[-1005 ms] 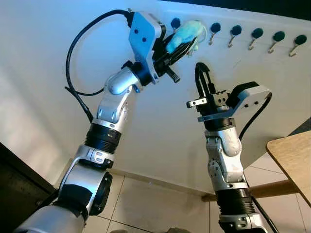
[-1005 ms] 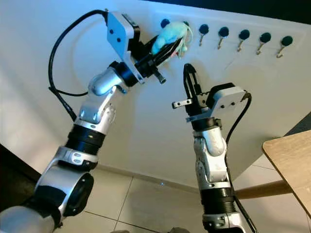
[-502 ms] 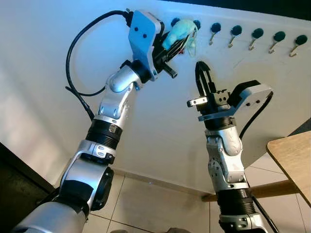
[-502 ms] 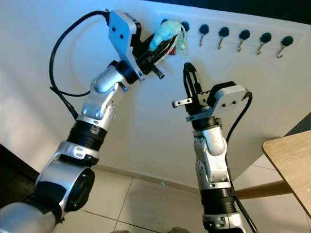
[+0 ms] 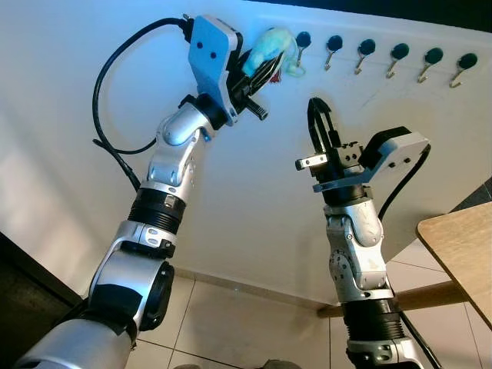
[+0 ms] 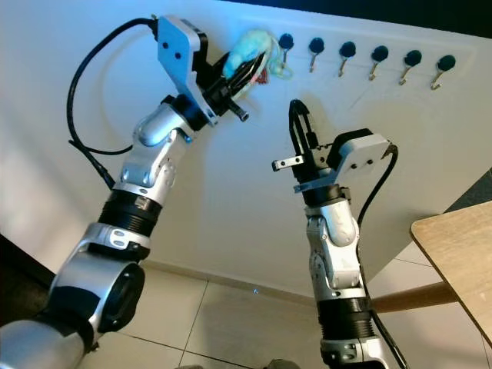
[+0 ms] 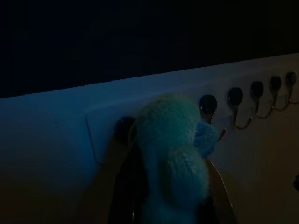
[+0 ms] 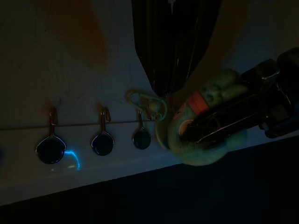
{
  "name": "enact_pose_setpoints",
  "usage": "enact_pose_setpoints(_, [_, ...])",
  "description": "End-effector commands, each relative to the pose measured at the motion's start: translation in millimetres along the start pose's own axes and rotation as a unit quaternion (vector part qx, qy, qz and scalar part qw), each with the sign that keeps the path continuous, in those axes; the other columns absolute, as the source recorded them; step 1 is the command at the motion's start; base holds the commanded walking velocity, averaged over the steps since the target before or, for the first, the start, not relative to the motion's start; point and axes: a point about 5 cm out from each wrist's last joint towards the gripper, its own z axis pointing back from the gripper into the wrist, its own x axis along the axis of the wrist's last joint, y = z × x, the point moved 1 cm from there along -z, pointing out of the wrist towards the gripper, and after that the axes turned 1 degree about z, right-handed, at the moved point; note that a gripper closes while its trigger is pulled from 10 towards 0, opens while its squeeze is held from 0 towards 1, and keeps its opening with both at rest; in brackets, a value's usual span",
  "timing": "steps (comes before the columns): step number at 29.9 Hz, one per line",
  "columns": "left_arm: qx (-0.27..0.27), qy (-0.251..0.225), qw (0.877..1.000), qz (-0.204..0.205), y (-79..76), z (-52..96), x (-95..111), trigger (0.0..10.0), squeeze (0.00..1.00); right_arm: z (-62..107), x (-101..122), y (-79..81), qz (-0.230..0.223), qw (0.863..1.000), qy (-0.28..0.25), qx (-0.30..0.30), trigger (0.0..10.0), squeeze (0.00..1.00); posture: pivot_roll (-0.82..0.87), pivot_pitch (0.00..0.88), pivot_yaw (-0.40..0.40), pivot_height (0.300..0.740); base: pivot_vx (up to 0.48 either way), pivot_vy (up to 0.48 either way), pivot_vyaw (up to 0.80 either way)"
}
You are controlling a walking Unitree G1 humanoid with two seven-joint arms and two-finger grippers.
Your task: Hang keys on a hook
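Observation:
A fluffy teal plush keychain (image 5: 267, 44) is pinched in my left gripper (image 5: 265, 61), which is raised against the white wall at the left end of a row of dark-knobbed hooks (image 5: 334, 44). A pale green carabiner loop (image 5: 293, 71) dangles from the plush, just below the second hook (image 5: 303, 40); whether it touches that hook I cannot tell. The left wrist view shows the plush (image 7: 173, 154) between two hook knobs (image 7: 124, 130). My right gripper (image 5: 317, 105) points upward below the row, shut on nothing. The right wrist view shows the carabiner (image 8: 147, 103) beside a hook (image 8: 141, 136).
Several free hooks run rightward along the wall strip (image 5: 399, 52). A wooden table corner (image 5: 460, 250) juts in at the lower right. Tiled floor (image 5: 231, 323) lies below, and a dark piece of furniture (image 5: 23, 284) stands at the lower left.
My left gripper has carried the plush leftward along the hook row, from over the second hook to beside the first. The view has shifted slightly. The right arm has held still.

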Motion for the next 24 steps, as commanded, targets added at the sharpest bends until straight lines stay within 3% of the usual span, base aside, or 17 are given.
enact_pose_setpoints(1, [0.014, 0.016, 1.000, 0.008, 9.6, 5.0, -4.2, 10.0, 0.00, 1.4, 1.7, -0.1, -0.001, 1.000, 0.000, 0.002, 10.0, 0.00, 0.06, 0.056, -0.046, 0.740, 0.000, 0.000, 0.00])
enact_pose_setpoints(10, [-0.027, 0.064, 0.997, 0.036, 1.4, 13.9, -22.0, 10.0, 0.00, 2.5, 1.5, 0.2, -0.002, 1.000, 0.001, 0.001, 10.0, 0.00, 0.06, 0.056, -0.045, 0.740, 0.000, 0.000, 0.00])
enact_pose_setpoints(24, [-0.026, 0.101, 0.993, 0.049, 1.9, 21.1, -34.2, 10.0, 0.00, 2.0, 1.4, 0.6, -0.005, 1.000, 0.001, 0.002, 10.0, 0.00, 0.06, 0.059, -0.044, 0.740, 0.000, 0.000, 0.00])
